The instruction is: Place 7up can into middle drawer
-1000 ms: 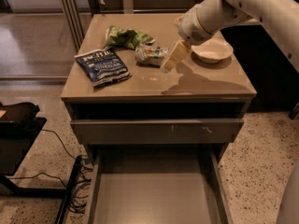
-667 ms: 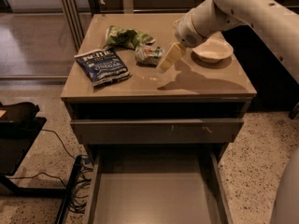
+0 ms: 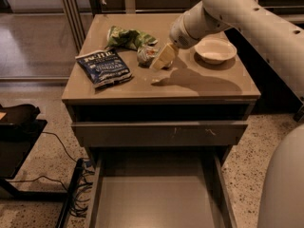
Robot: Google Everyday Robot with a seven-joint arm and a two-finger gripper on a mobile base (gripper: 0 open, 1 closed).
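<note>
My gripper [image 3: 159,61] hangs low over the cabinet top [image 3: 213,82], angled down and to the left from my wrist, with its tip close to the surface. It is just beside the 7up can [image 3: 146,54], on the can's right, and from this view it overlaps the can's edge. I cannot tell whether it touches the can, but it is open.

The can rests on the top near the middle, right up against the crumpled green snack bag [image 3: 126,37] on its left. A dark blue chip bag [image 3: 104,68] lies flat nearer the front left corner, apart from both. A pale bowl [image 3: 215,50] sits to the right of my gripper, under my forearm.

Below the top, a drawer with a plain scratched front [image 3: 161,133] is pushed nearly shut. Beneath it the middle drawer [image 3: 156,201] is pulled far out towards the camera, with its flat floor bare. The can is well above it.
</note>
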